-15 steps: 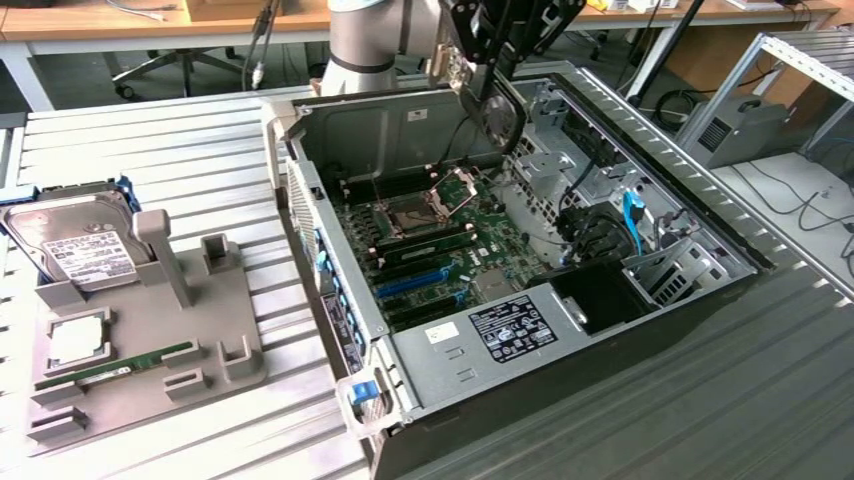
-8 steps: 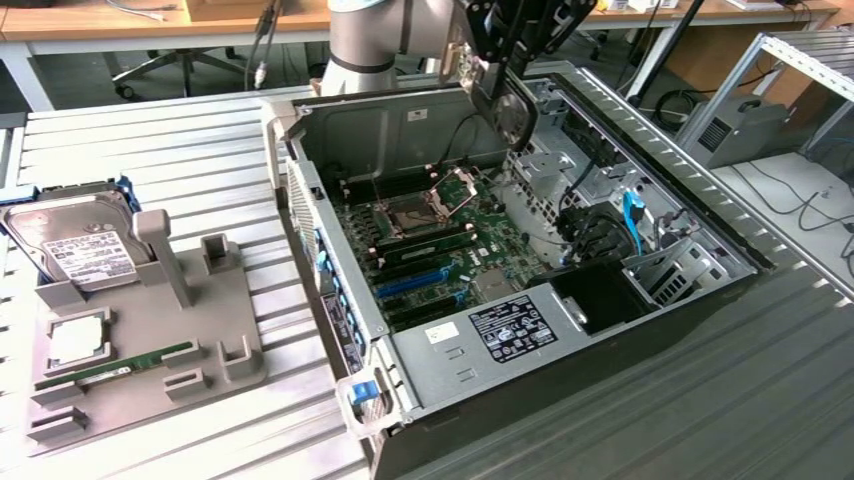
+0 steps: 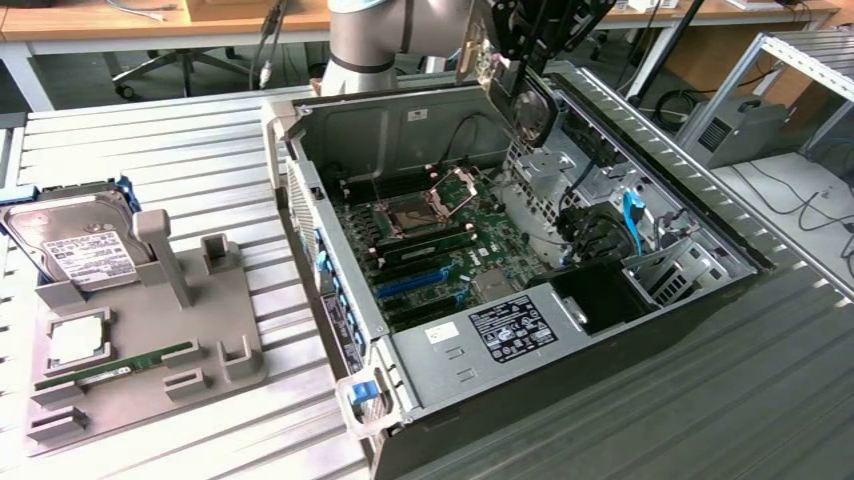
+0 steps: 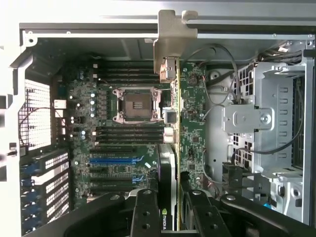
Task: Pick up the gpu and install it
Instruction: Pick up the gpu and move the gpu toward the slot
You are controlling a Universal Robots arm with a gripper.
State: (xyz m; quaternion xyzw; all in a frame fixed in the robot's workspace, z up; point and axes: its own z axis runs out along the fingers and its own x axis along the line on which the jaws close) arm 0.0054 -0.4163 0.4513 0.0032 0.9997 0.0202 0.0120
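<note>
- Arm (image 3: 363, 45): grey joint upright at the top of the exterior view; wrist reaches toward the exterior view's right
- Gripper (image 4: 170, 196): points down from the wrist; black fingers (image 4: 144, 213) stand partly closed, one on each side
- Grip: fingers clamp the gpu (image 4: 167, 168) edge-on between them
</note>
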